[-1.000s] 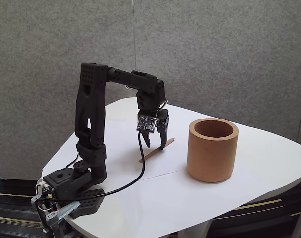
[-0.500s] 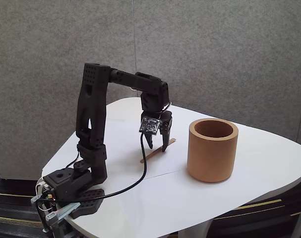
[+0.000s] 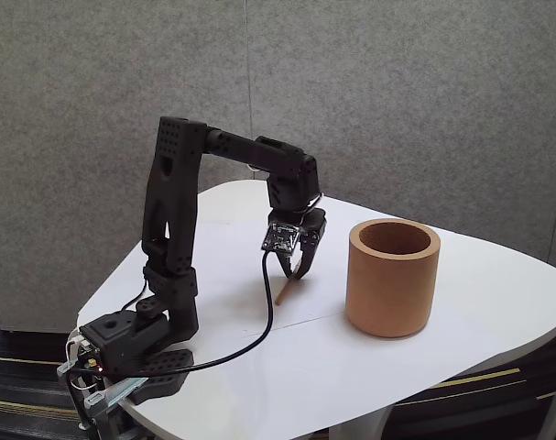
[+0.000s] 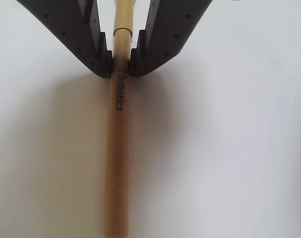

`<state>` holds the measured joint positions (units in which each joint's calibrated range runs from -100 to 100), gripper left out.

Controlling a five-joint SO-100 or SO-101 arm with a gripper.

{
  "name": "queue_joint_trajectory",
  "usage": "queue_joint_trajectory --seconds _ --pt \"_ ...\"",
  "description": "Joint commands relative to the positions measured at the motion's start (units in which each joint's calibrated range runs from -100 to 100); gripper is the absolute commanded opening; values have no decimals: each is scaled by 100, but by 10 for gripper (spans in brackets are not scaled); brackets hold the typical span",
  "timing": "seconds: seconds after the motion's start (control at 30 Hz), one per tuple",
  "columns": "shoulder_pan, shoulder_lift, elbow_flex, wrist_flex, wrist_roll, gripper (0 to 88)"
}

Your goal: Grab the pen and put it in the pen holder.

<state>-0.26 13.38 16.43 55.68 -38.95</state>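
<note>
Fixed view, gripper point(image 3: 299, 272): black, pointing down at the table's centre; the jaws have drawn together since a second ago, when they stood apart astride the pen.
Fixed view, pen point(image 3: 282, 292): only the near end shows, sticking out toward 7 o'clock below the fingertips; the long flat stretch seen a second ago is now foreshortened, so it looks tipped up or just lifted, though I cannot tell whether the near end still touches the table.
Fixed view, holder point(image 3: 393, 277): tan cup, upright, at 3 o'clock of the gripper, near but apart; mouth open, nothing seen inside; unmoved.
Fixed view, table point(image 3: 479, 302): white, rounded.
Fixed view, cable point(image 3: 250, 335): black, running from the wrist down toward the arm's base at 7 o'clock.
Wrist view, gripper point(image 4: 120, 64): both black fingers at 12 o'clock, pressed against the pen's two sides with no gap showing.
Wrist view, pen point(image 4: 116, 148): light-brown shaft running from 12 to 6 o'clock, printed lettering just below the grip, a step in the shaft between the fingers; held near its upper end.
Wrist view, table point(image 4: 229, 148): white, with the pen's soft shadow on it.
Meaning for task: the grasp looks made; carrying to the holder and dropping in are not yet done.
Risk: held near one end, the long free part may swing and catch the holder's rim.
</note>
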Motion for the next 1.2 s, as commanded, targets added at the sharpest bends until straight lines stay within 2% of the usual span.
queue_joint_trajectory --seconds 0.0,0.3,0.53,0.83,0.97,1.17 --pt "-69 8 -45 -8 18 5" --pt "-99 -195 -632 17 365 5" --pt "-209 -1293 -1245 17 839 5" --pt "-545 -2773 -1209 34 1260 4" --pt "-516 -3335 -1218 25 1866 4" --pt "-231 -3928 -1200 -51 3308 4"
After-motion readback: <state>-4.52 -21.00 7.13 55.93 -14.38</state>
